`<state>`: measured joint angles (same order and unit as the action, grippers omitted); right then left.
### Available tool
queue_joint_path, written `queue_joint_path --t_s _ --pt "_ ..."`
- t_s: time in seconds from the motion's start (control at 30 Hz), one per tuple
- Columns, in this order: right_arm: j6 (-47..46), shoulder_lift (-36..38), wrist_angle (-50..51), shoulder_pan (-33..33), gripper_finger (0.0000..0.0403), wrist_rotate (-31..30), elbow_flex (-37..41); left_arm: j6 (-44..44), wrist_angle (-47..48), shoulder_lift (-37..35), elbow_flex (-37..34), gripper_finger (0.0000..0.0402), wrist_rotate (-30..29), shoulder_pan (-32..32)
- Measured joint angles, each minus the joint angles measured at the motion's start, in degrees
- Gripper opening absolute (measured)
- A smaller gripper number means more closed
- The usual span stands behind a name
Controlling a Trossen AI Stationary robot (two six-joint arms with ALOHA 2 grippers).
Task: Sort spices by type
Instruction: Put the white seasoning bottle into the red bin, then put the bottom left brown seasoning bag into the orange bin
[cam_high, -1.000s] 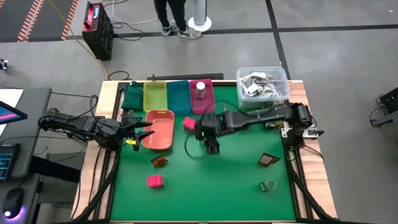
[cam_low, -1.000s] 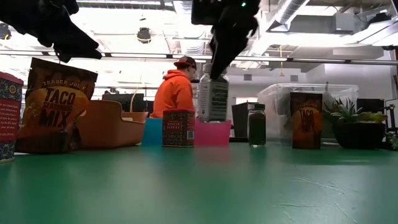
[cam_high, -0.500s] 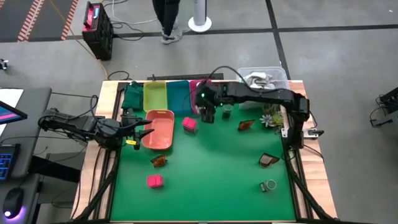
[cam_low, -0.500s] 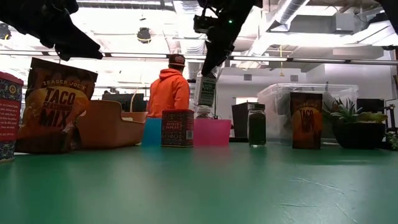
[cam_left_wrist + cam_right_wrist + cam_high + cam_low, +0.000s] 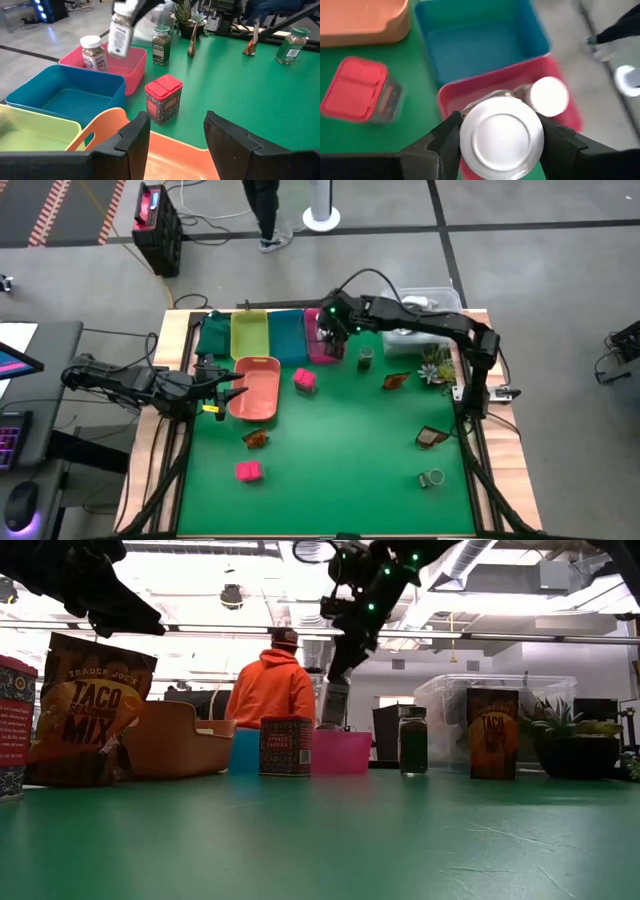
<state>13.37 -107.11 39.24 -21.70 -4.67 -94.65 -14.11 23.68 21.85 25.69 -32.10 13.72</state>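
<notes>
My right gripper (image 5: 335,340) is over the magenta tray (image 5: 322,350), shut on a white-capped jar (image 5: 501,137), which also shows in the low view (image 5: 333,702). A second white-capped jar (image 5: 548,96) stands in that tray. My left gripper (image 5: 172,137) is open by the salmon tray (image 5: 256,388) and touches nothing. On the green mat stand two pink boxes (image 5: 304,379) (image 5: 248,471) and a dark green jar (image 5: 365,358). Three brown packets (image 5: 256,438) (image 5: 396,380) (image 5: 432,437) and another jar (image 5: 432,477) are on the mat too. My right gripper pinches the jar between its two fingers (image 5: 445,137) at its upper end, beside the white cap (image 5: 470,125). The fingers come from above, slanting down. The jar hangs slightly tilted (image 5: 121,32) over the magenta tray; whether its base touches the tray floor is hidden by the tray wall.
The yellow tray (image 5: 250,335) and teal tray (image 5: 287,335) sit beside the magenta one at the far edge. A clear tub (image 5: 430,305) and a small plant (image 5: 435,365) stand at the far right. A person in orange (image 5: 268,690) is behind the table.
My right gripper carried the white-capped jar from the middle of the mat toward the far edge, raised and tipped it on the way, and lowered it over the magenta tray. The left arm kept still.
</notes>
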Motion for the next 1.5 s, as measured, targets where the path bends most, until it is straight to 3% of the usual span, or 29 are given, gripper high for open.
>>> queue_joint_path --t_s 0.27,0.63,1.03,1.5 --pt "-1.27 -0.11 -4.48 -0.63 0.0231 0.74 4.35 0.83 -0.42 0.0 0.0 0.0176 -0.15 0.01" --pt "-2.81 -6.77 -6.05 -2.21 0.0234 0.37 4.29 -0.09 -0.12 0.02 0.0 0.0176 -0.11 0.0" --pt "-3.87 -7.43 -5.19 -3.37 0.0309 1.41 4.23 -0.09 -0.26 0.02 0.0 0.0176 -0.07 0.0" --pt "-0.42 -1.17 5.33 -2.36 0.0322 -0.57 -4.31 -2.07 -0.92 0.01 0.0 0.0176 0.37 0.0"
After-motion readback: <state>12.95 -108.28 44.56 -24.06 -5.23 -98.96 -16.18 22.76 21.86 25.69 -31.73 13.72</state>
